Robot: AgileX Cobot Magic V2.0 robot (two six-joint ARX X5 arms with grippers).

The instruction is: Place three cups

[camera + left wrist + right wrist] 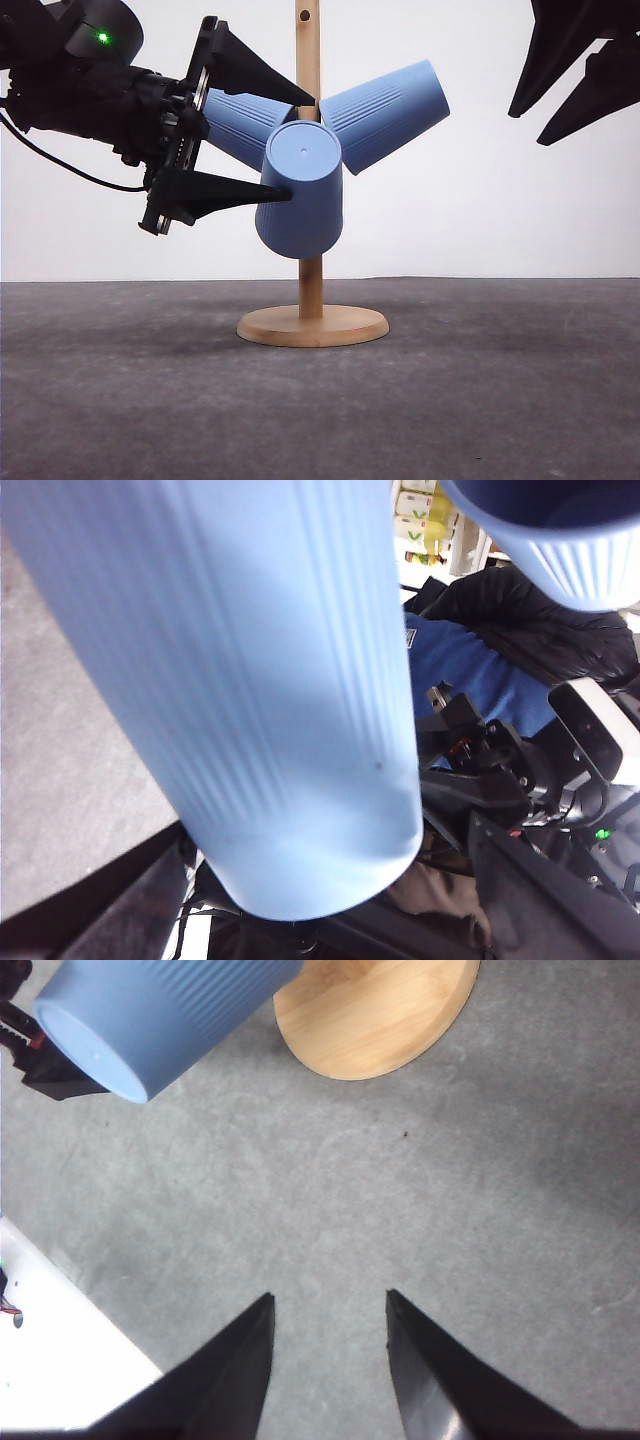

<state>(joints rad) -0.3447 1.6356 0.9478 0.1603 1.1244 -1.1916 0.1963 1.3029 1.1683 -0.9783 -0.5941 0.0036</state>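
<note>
Three light-blue ribbed cups hang on a wooden stand (312, 325). One cup (240, 125) slants off to the left, another (385, 112) to the right, and the third (302, 190) points its base at the camera. My left gripper (302, 148) is open around the middle cup, one finger above it and one below with a gap. In the left wrist view that cup (260, 700) lies between the spread fingers (540, 900). High on the right, my right gripper (530, 126) is open and empty. The right wrist view has the open right gripper (325, 1305) over the mat, with a cup (150, 1015) beyond it.
The stand's round wooden base (375, 1015) rests on a grey mat (500, 400), and its post (308, 40) rises above the cups. A second cup's rim (560, 540) appears in the left wrist view. A white wall stands behind the table.
</note>
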